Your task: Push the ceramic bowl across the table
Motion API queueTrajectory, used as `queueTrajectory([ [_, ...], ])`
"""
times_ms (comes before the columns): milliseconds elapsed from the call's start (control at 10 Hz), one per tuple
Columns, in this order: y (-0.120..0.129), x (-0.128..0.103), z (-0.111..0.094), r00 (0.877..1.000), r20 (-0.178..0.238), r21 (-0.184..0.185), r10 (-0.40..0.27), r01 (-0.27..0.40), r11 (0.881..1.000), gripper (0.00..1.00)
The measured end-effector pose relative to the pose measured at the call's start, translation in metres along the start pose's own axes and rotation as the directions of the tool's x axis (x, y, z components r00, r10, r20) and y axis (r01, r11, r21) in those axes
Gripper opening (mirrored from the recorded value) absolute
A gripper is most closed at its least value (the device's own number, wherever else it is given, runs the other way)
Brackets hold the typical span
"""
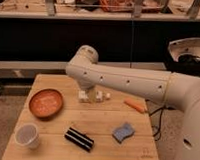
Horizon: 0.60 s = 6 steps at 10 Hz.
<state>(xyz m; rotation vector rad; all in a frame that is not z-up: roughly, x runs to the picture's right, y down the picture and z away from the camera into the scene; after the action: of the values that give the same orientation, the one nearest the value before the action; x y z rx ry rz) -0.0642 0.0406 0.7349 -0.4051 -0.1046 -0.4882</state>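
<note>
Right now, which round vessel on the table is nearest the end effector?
The ceramic bowl, wide and orange-terracotta, lies closest to the open end effector over the table; the small white cup sits farther off, nearer the camera.

Likely a lab, robot arm (126, 83), wooden table (105, 121)

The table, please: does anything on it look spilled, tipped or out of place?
Nothing stands out. The ceramic bowl and the white cup sit upright on the table; the blue sponge, black bar and orange piece lie flat, apart. The hand hangs open mid-table, beside the bowl, not touching it.
</note>
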Motion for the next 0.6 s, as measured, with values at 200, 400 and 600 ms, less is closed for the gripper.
queueTrajectory([
  [200, -0.007, -0.011, 0.001, 1.000, 0.010, -0.001, -0.023, 0.023, 1.000, 0.80],
  [400, -0.010, -0.012, 0.005, 0.999, 0.016, -0.005, -0.037, 0.037, 0.999, 0.80],
  [600, -0.023, -0.032, 0.008, 0.998, 0.034, 0.000, -0.062, 0.062, 0.998, 0.80],
])
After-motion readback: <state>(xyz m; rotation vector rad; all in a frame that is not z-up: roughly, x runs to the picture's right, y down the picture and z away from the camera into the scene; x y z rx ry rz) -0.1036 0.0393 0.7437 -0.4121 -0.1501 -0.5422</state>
